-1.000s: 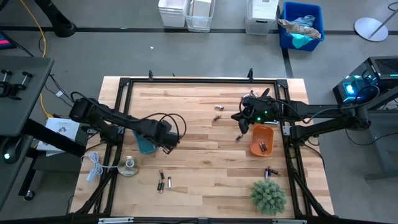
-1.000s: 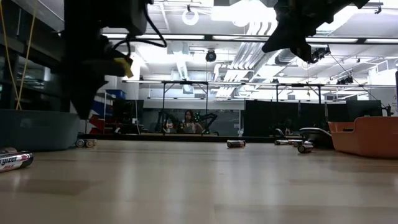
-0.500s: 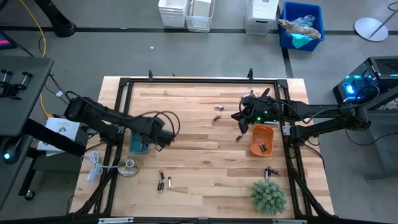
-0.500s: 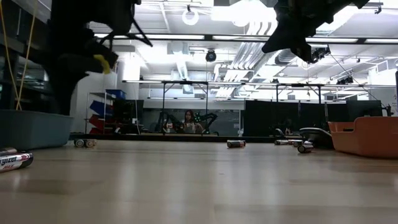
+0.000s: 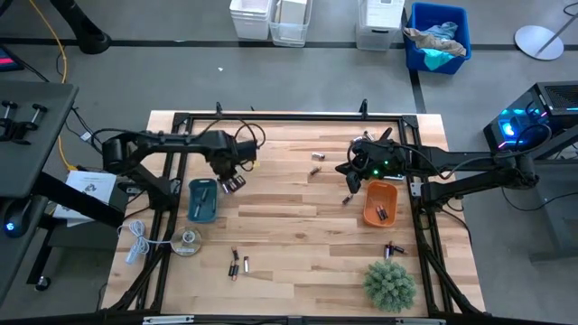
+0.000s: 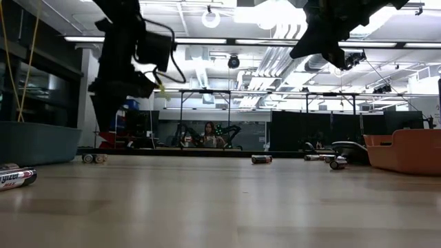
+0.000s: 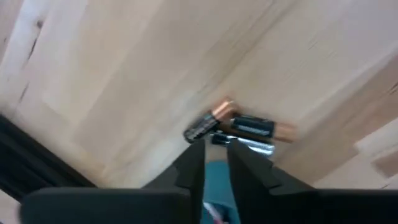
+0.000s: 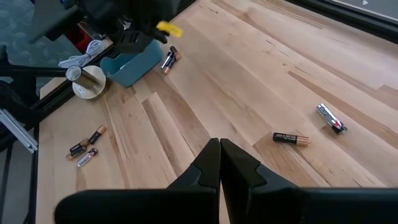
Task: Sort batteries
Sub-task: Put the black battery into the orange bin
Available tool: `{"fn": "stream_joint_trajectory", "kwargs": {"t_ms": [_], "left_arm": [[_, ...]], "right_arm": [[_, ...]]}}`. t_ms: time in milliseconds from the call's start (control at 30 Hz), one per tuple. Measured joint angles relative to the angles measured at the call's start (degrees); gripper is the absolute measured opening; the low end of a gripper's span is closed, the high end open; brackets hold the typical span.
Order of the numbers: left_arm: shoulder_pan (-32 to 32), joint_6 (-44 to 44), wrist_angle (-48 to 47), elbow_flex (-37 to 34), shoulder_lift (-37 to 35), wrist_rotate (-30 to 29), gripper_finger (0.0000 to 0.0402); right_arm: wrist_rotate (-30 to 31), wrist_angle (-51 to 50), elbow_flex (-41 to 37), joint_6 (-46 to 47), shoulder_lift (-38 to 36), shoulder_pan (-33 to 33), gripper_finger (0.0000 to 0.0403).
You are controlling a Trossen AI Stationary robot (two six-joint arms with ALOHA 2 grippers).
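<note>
Across the wooden table the batteries lie scattered: some near the front edge, some toward the back, a few in the orange tray at the right. The left gripper, fingers slightly parted and empty, hovers beside the teal tray. The right gripper, pressed together, hangs by the orange tray.

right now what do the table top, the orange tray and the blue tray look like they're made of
Table top: pale wood planks, matt finish; grain lines and board seams show. Orange tray: probably moulded plastic, one even colour with rounded walls. Blue tray: likely plastic too, smooth and evenly teal, though too small to be sure.
</note>
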Motion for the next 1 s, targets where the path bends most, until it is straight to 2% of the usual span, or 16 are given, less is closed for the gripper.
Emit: {"fn": "stream_joint_trajectory", "kwargs": {"t_ms": [233,367,467,800,900,1000], "left_arm": [[2.6,21.68,0.57,0.0,5.22,0.56,0.0163],[2.54,26.05,2.96,0.0,8.79,0.06,0.0195],[2.78,27.84,2.88,0.0,10.95,-0.33,0.0203],[5.25,30.89,4.03,-0.01,12.83,-2.06,0.0187],[6.28,30.69,5.35,0.0,12.82,-2.39,0.0158],[7.01,29.35,5.82,0.0,12.82,-1.29,0.0097]], "right_arm": [[-0.27,0.02,0.0,0.66,0.0,0.0,0.0],[-0.04,0.02,0.0,1.88,0.0,0.0,0.0],[-0.01,0.03,0.0,2.43,0.0,0.0,0.0],[-0.01,0.04,0.0,2.45,0.0,0.0,0.0],[-0.01,0.02,0.0,2.45,0.0,0.0,0.0],[-0.01,0.04,0.0,2.45,0.0,0.0,0.0]]}}
